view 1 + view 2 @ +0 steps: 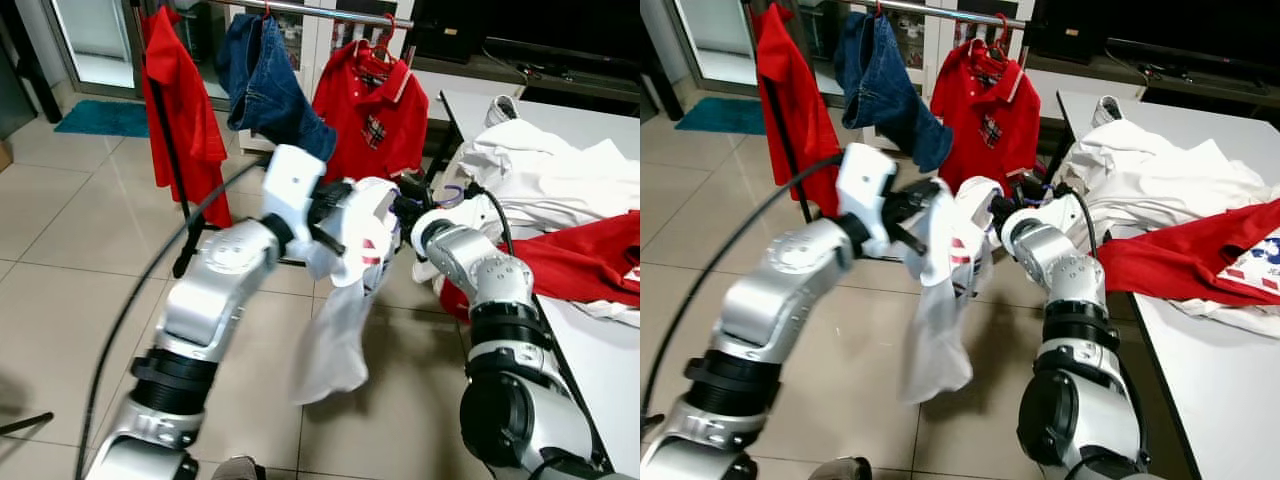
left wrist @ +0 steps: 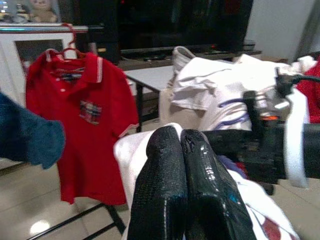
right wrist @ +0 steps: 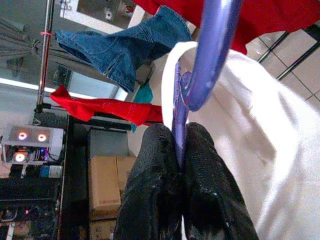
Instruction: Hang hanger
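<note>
Here, I hold a white shirt [image 1: 345, 300] on a purple hanger [image 3: 200, 65] up in the air between my two arms, over the tiled floor [image 1: 70, 230] and just short of the clothes rail [image 1: 330, 12]. My right pincer [image 3: 180, 150] is clenched on the hanger's thin purple stem, the two black fingers pressed flat against it from both sides; the hook curves up and away from the fingertips, so the hanger's neck runs roughly in line with my fingers. My left pincer [image 2: 181, 145] is closed tight as well, pads together, and it seems to be pinching the white cloth at the shoulder, though the folds hide the exact grip. The shirt's long axis hangs straight down, hem well above the tiles. Ahead on the rail hang a red garment [image 1: 180, 100] at my left, blue jeans [image 1: 270, 85] in the middle and a red polo [image 1: 375, 105] on its own red hanger at my right. Between the jeans and the polo a short stretch of bare rail shows. On my right the worktop [image 1: 600, 360] edge lies close to my right arm, heaped with white clothes [image 1: 540, 170] and a red shirt [image 1: 590, 255].
</note>
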